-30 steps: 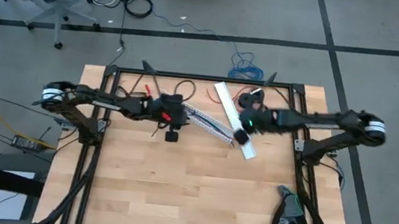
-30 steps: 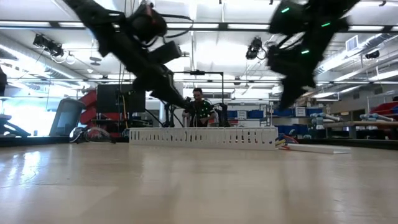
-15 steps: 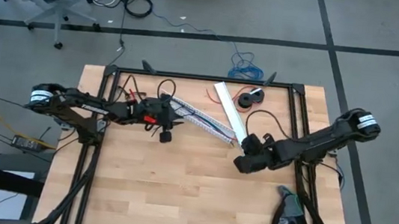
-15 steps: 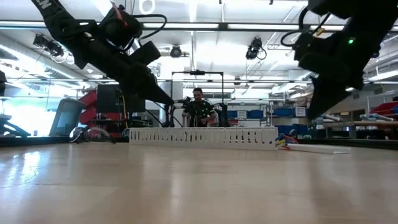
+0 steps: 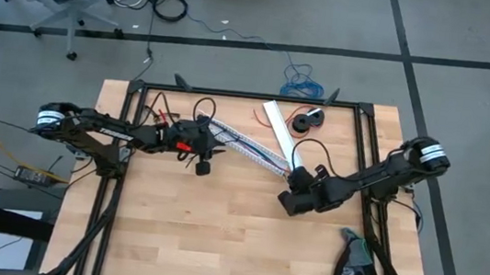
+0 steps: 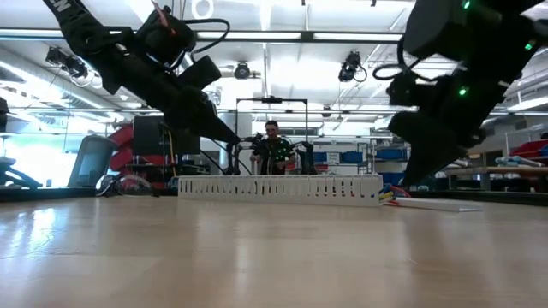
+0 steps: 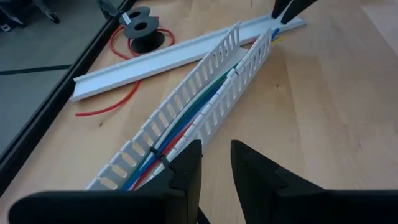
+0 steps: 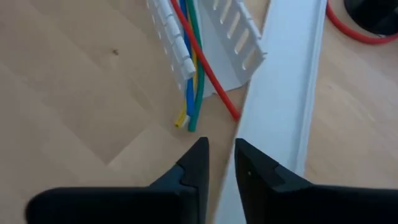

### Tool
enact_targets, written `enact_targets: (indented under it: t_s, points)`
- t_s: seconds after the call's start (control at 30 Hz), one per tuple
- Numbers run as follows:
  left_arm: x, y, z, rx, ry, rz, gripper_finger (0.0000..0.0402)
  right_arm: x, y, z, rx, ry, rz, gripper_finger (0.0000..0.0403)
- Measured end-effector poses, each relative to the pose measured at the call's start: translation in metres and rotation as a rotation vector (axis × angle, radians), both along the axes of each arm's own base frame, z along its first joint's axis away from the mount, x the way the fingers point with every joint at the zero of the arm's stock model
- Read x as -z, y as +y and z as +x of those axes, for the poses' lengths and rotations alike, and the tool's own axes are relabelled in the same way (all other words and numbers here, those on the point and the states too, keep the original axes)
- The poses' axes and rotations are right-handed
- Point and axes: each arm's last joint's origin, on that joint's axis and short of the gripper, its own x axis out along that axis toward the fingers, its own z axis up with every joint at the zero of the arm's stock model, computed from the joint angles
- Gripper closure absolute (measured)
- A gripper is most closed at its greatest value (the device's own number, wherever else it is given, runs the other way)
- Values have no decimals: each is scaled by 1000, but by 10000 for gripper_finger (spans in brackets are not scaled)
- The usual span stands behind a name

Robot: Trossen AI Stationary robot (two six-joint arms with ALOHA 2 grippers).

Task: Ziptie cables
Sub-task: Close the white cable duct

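The cables (image 7: 186,121) lie inside a slotted white duct (image 7: 205,93) on the worktop (image 5: 215,236). Thin, light and floppy, they are probably best gripped bunched. Left gripper (image 7: 214,163) and right gripper (image 8: 221,163) hover near opposite duct ends, jaws slightly apart, empty.
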Motion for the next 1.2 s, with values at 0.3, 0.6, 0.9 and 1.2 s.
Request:
enact_targets:
  t_s: [0.3, 0.6, 0.9, 1.2]
  points:
    - [0, 0, 0, 4, 3, 6, 307, 23, -13, 10, 60, 53, -12, 292]
    - [0, 0, 0, 4, 4, 7, 307, 33, -23, 15, 93, 82, 51, 342]
    - [0, 0, 0, 4, 4, 5, 307, 21, -21, 9, 110, 42, 58, 400]
    - [1, -1, 0, 26, 6, -9, 307, -18, -15, 1, 69, -97, 10, 403]
